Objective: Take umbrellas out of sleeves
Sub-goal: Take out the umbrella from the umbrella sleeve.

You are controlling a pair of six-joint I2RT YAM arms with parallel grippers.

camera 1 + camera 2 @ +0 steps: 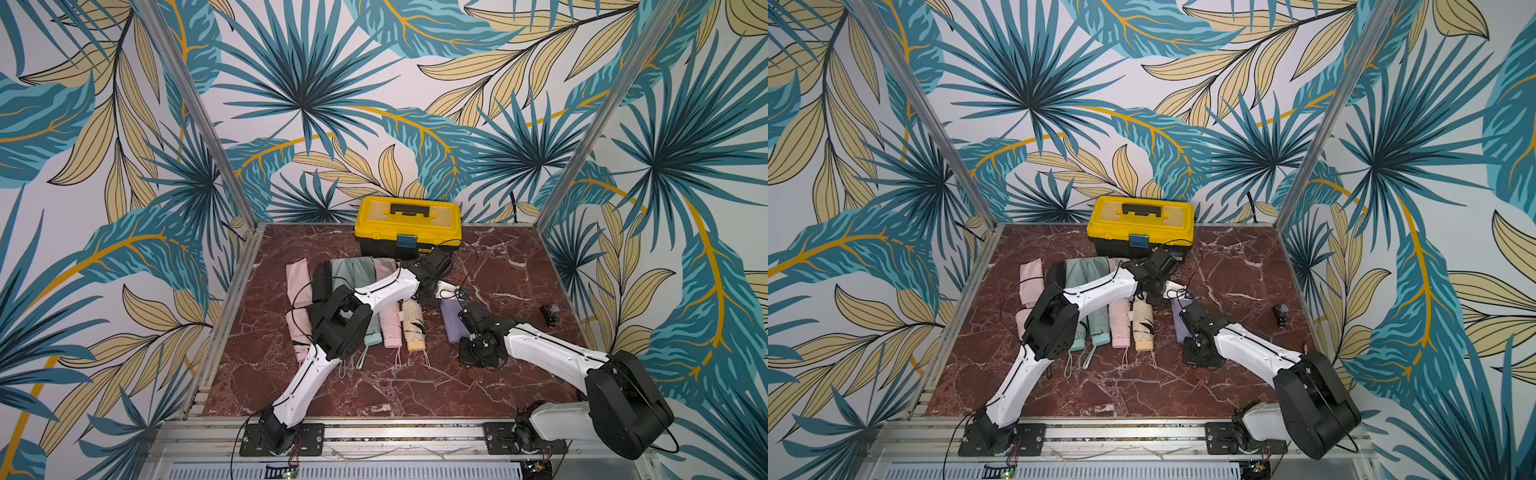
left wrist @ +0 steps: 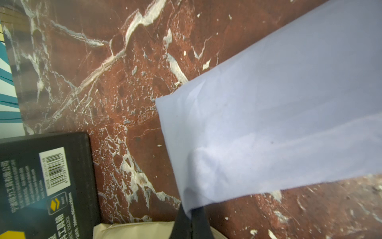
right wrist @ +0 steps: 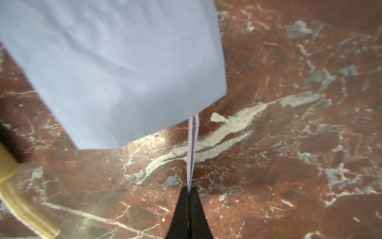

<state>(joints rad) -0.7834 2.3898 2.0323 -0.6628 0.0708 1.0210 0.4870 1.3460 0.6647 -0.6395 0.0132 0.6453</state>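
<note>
My left gripper (image 2: pixel 191 217) is pinched shut on the far corner of the lilac sleeve (image 2: pixel 279 124). My right gripper (image 3: pixel 189 191) is clamped on the lilac wrist loop (image 3: pixel 192 142), which comes out from under the sleeve's near end. The sleeve lies on the marble table (image 1: pixel 511 266), just right of the beige umbrella (image 1: pixel 412 324). Its long axis runs from the toolbox (image 1: pixel 409 226) side toward the right arm's base, so I judge the pull must follow that line, with the grippers drawing apart. In both top views the wrists hide the grips; only the wrist views show them. No view shows the lilac umbrella itself, so I judge it is inside the sleeve.
</note>
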